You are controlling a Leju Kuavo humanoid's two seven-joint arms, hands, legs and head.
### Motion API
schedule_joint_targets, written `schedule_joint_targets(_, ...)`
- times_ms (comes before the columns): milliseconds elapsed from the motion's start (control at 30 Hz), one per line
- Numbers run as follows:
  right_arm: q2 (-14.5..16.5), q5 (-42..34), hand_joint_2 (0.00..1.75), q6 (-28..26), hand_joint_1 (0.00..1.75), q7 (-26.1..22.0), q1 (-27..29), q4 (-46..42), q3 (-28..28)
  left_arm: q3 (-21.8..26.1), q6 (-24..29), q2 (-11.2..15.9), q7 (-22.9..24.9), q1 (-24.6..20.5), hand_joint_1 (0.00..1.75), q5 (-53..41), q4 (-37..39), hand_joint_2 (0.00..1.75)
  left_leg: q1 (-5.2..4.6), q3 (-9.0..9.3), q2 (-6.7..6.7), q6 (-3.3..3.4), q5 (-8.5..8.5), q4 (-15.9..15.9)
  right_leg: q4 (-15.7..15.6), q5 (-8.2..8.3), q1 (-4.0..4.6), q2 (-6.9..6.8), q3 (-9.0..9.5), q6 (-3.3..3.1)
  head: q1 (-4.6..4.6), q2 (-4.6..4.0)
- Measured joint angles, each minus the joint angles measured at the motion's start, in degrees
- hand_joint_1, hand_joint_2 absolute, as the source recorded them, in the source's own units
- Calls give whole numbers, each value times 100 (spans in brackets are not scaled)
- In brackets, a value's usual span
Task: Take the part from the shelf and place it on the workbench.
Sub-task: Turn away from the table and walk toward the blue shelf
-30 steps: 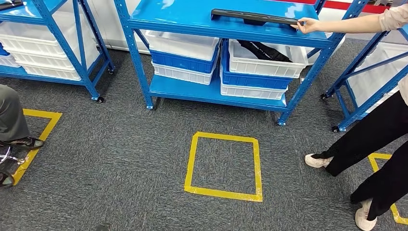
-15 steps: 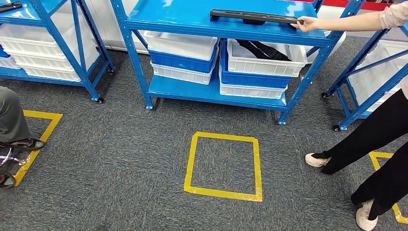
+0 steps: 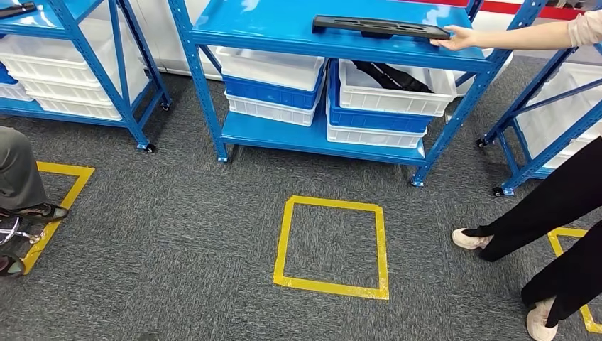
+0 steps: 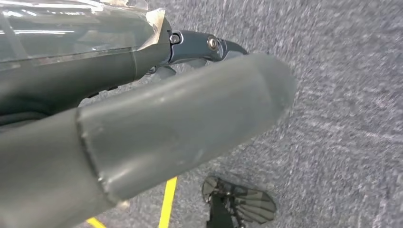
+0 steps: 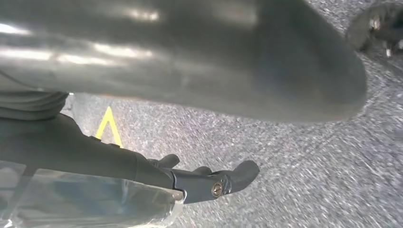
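A long flat black part [image 3: 380, 28] lies on the top level of the blue shelf [image 3: 284, 32] straight ahead in the head view. A person's hand [image 3: 454, 38] rests on the part's right end. My left hand [image 4: 190, 118] hangs over grey carpet in the left wrist view, thumb out and dark fingers [image 4: 209, 45] loosely extended, holding nothing. My right hand [image 5: 190, 71] hangs the same way over carpet in the right wrist view, with its fingers [image 5: 223, 180] apart from the thumb and nothing in it.
White and blue bins [image 3: 270, 89] are stacked on the shelf's lower level; one bin [image 3: 394, 89] holds another black part. A yellow tape square [image 3: 331, 245] marks the carpet in front. A person's legs [image 3: 546, 213] stand at right, a seated person [image 3: 18, 170] at left, with more blue shelves on both sides.
The person's hand has gone from gripping the part's right end to lying flat on it, and the part has shifted slightly. The whole view has moved a little.
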Motion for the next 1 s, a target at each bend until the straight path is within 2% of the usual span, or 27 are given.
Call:
schedule_joint_targets(33, -4, 0, 0, 0, 0, 0, 5, 0, -7, 3, -3, -1, 1, -2, 0, 0, 0, 0, -6, 6, -3, 0, -7, 0, 403, -132, 15, 5, -203, -17, 3, 0)
schedule_joint_targets(67, -8, 1, 0, 0, 0, 0, 11, 0, -13, 6, -7, -3, 1, -1, 0, 0, 0, 0, -10, 18, -14, -7, -20, 1, 650, -189, 31, 9, -339, -10, 3, 0)
schedule_joint_targets(100, -11, 3, 0, 0, 0, 0, 16, 0, -15, 9, -11, -7, 1, -1, 0, 0, 0, 0, -12, 37, -30, -20, -40, 3, 681, -156, 44, 11, -364, 17, 3, 0)
schedule_joint_targets(133, -15, 4, 0, 0, 0, 0, 18, 0, -16, 13, -15, -11, 1, 0, 0, 0, 0, 0, -8, 67, -49, -43, -66, 6, 470, -35, 45, 10, -269, 54, 3, 0)
schedule_joint_targets(167, -18, 7, 0, 0, 0, 0, 16, 0, -17, 17, -19, -16, 1, 1, 0, 0, 0, 0, 0, 103, -66, -76, -101, 11, 84, 136, 39, 8, -84, 93, 7, 0)
schedule_joint_targets(200, -20, 10, 0, 0, 0, 0, 10, 0, -17, 21, -32, -16, 0, 1, 0, -1, 0, 0, -8, 130, -79, -124, -152, 22, -305, 263, 45, 9, 128, 102, 13, 0)
schedule_joint_targets(233, -21, 16, 0, 1, 0, 0, 3, 0, -18, 25, -50, -15, 0, 0, 0, -6, 0, 0, -15, 155, -85, -172, -201, 32, -608, 344, 53, 14, 290, 75, 13, 0)
schedule_joint_targets(267, -22, 26, 0, 2, 0, 0, -6, 0, -19, 28, -69, -14, -1, -2, 0, -13, 0, 0, -26, 175, -89, -215, -245, 35, -777, 362, 64, 19, 393, 21, 12, 0)
schedule_joint_targets(367, -22, 61, 0, 20, 0, 0, -21, -1, -20, 29, -100, -12, -1, -5, 0, -32, -2, 0, -4, 235, -88, -304, -317, 5, -818, 285, 90, 32, 456, -174, 0, 0)
schedule_joint_targets(433, -20, 80, 0, 28, 0, 0, -16, -3, -21, 31, -118, -16, -10, -4, 0, -34, -4, 0, 28, 180, -80, -360, -445, 205, -828, 240, 81, 35, 517, -285, -13, 0)
schedule_joint_targets(467, -20, 87, 0, 30, 0, 0, -16, -4, -22, 32, -128, -16, -18, -3, 0, -33, -4, 0, 37, 44, -76, -382, -581, 491, -833, 215, 82, 34, 554, -336, -21, 0)
schedule_joint_targets(533, -22, 96, 0, 32, 0, 0, -21, -4, -25, 33, -135, -14, -29, 7, 0, -33, -4, 0, 37, -431, -72, -407, -887, 1303, -832, 160, 114, 29, 616, -419, -26, 0)
schedule_joint_targets(567, -22, 97, 0, 33, 0, 0, -23, -4, -27, 35, -130, -13, -31, 17, 0, -34, -4, 0, 37, -659, -72, -408, -944, 1623, -832, 131, 133, 31, 650, -444, -25, 0)
schedule_joint_targets(600, -22, 101, 0, 33, 0, 0, -20, -4, -36, 37, -120, -12, -31, 26, 0, -39, -4, 0, 35, -802, -72, -395, -871, 1741, -832, 98, 152, 35, 691, -457, -26, 0)
schedule_joint_targets(633, -21, 104, 0, 33, 0, 0, -13, -4, -47, 38, -110, -12, -30, 33, 0, -46, -4, 0, 30, -841, -72, -369, -693, 1657, -832, 65, 167, 40, 739, -462, -26, 0)
schedule_joint_targets(700, -15, 109, 0, 33, 0, -2, -1, -4, -69, 40, -95, -8, -30, 33, 0, -60, -4, 0, -9, -642, -71, -247, -157, 966, -840, -12, 194, 50, 840, -455, -27, 0)
schedule_joint_targets(733, -4, 109, 0, 33, 0, -3, 0, -4, -73, 40, -91, -1, -28, 30, 0, -64, -4, 0, -40, -516, -61, -168, 14, 629, -845, -47, 218, 51, 882, -441, -16, 0)
schedule_joint_targets(767, 4, 109, 0, 32, 0, -5, -3, -5, -75, 40, -88, 6, -26, 25, 0, -69, -5, 0, -77, -413, -50, -101, 115, 366, -859, -76, 218, 51, 910, -420, -10, 0)
schedule_joint_targets(833, 16, 109, 0, 31, 0, -10, -6, -6, -86, 40, -84, 16, -17, 19, 0, -75, -7, 0, -136, -349, -37, -14, 92, 181, -855, -63, 222, 46, 972, -325, 1, 0)
schedule_joint_targets(900, 14, 114, 0, 31, 0, -17, 2, -7, -100, 47, -83, 15, -3, 28, 0, -77, -9, 0, -142, -221, -58, 45, 94, 34, -791, -42, 215, 35, 1011, -238, -10, 0)
schedule_joint_targets(967, 15, 127, 0, 34, 0, -24, -4, -7, -108, 65, -84, 12, 12, 32, 0, -76, -9, 0, -113, -44, -70, 80, 103, -77, -496, -190, 211, 29, 892, -240, -8, 0)
schedule_joint_targets(1000, 12, 138, 0, 36, 0, -27, -12, -7, -109, 76, -85, 10, 15, 29, 0, -76, -9, 0, -106, 12, -66, 79, 98, -99, -210, -321, 200, 29, 731, -253, -3, 0)
